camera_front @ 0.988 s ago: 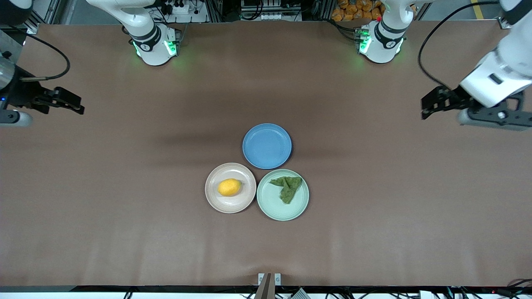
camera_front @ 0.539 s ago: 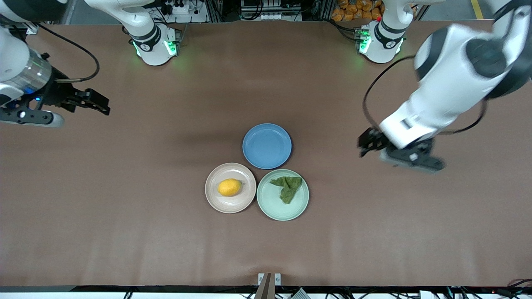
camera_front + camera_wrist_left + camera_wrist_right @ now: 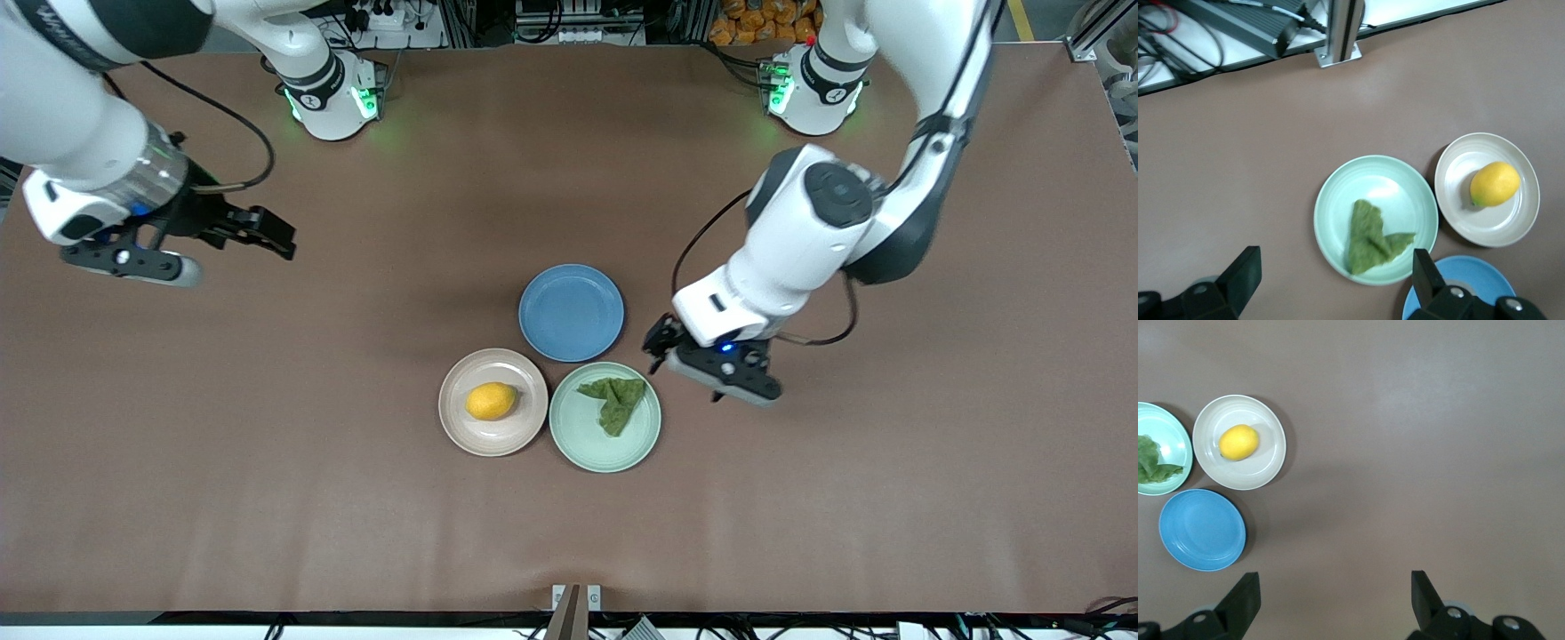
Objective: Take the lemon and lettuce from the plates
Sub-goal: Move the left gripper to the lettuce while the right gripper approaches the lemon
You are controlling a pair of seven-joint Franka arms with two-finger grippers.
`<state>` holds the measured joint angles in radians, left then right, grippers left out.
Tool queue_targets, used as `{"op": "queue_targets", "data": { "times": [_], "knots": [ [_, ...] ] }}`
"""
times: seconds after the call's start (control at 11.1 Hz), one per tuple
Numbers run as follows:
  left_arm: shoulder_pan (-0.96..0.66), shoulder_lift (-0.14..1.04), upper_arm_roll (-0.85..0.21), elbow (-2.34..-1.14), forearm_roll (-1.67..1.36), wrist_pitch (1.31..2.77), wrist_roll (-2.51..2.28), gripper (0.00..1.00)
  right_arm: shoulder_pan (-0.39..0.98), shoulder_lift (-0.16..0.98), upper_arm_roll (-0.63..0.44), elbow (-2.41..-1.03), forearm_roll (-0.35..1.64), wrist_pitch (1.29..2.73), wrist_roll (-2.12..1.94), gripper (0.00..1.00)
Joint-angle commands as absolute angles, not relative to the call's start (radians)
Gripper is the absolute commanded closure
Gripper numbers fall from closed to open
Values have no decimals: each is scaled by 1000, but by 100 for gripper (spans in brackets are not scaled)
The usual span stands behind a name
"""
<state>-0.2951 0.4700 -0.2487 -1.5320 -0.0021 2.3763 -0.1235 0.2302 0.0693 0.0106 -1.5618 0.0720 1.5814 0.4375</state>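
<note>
Brown table (image 3: 267,498): nothing picked yet. Lemon (image 3: 492,401) on beige plate (image 3: 462,427), lettuce (image 3: 613,402) on mint plate (image 3: 582,444), just beside left gripper (image 3: 662,342), jaws spread wide, empty. Right gripper (image 3: 267,238) well apart over bare table, wide open, empty.

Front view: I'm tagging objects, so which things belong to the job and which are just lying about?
Job: lemon on beige plate; lettuce on mint plate; left tool, open, beside the mint plate; right tool, open, over bare table.
Lying about: blue plate.
</note>
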Motion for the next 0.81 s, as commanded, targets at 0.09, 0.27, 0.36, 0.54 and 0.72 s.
{"op": "queue_targets", "data": {
  "times": [0.09,0.27,0.36,0.54,0.72],
  "knots": [
    [-351,650,-238,-1511,27,2565,-127,8,288,121,3,-1534,133,1624,503,0],
    [-362,693,-232,-1516,43,2633,-170,10,325,152,3,-1531,143,1690,509,0],
    [-365,713,-232,-1516,41,2651,-176,11,346,173,3,-1526,141,1718,573,0],
    [-374,751,-232,-1519,44,2675,-175,20,386,228,3,-1487,138,1726,663,0],
    [-390,791,-224,-1520,44,2675,-175,25,413,308,3,-1463,133,1761,681,0]
  ]
}}
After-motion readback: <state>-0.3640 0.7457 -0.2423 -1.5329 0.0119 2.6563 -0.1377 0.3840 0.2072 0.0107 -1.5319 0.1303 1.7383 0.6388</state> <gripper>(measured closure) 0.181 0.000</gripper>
